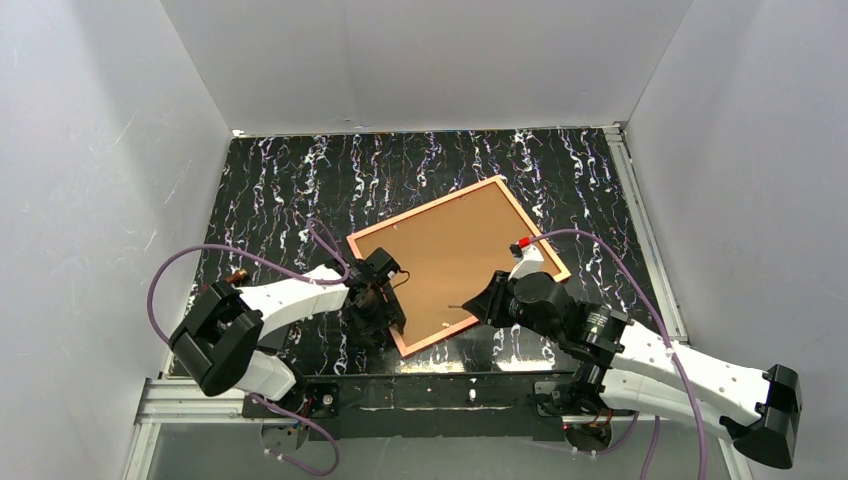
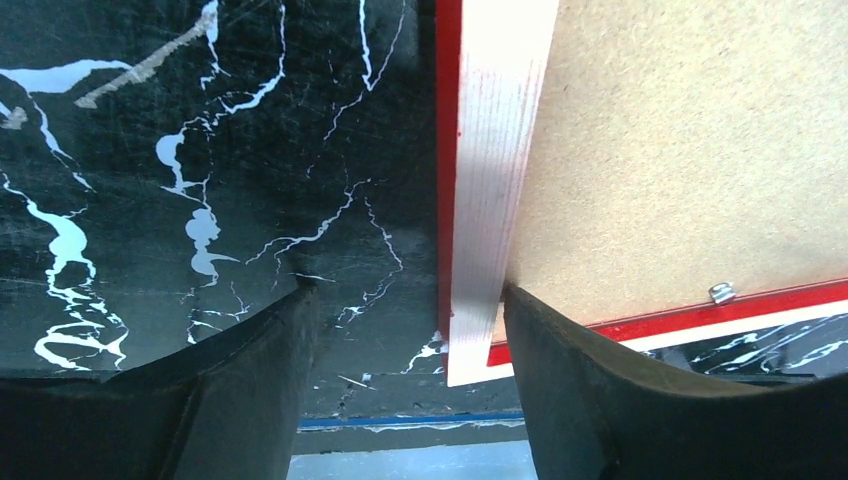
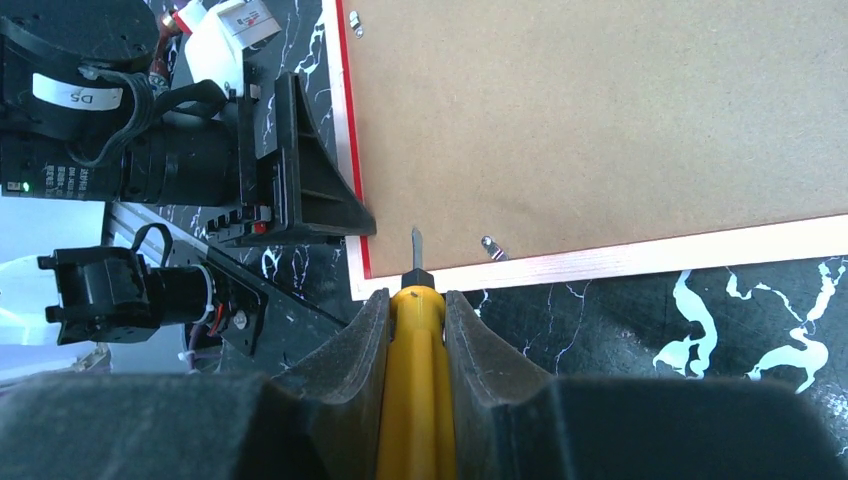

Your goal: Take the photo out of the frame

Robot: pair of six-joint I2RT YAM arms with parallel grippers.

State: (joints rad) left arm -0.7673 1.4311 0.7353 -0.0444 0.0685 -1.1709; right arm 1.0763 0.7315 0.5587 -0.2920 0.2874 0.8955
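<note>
The frame (image 1: 422, 208) lies face down on the black marbled table, its orange-pink rim up. The photo's print is hidden; only its brown board back (image 1: 455, 260) shows inside the rim. My left gripper (image 1: 385, 320) is open at the frame's near left corner. In the left wrist view it (image 2: 405, 330) straddles the rim (image 2: 490, 180), with one finger over the board (image 2: 680, 150). My right gripper (image 3: 416, 310) is shut on a yellow screwdriver (image 3: 415, 380). Its tip points over the near rim (image 3: 650, 258), beside a small metal clip (image 3: 490, 247).
Grey walls enclose the table on three sides. Another metal clip (image 2: 721, 292) sits on the frame's edge beyond the left gripper, further along that side. The table's near edge with blue tape (image 2: 400, 422) lies just below the frame's corner.
</note>
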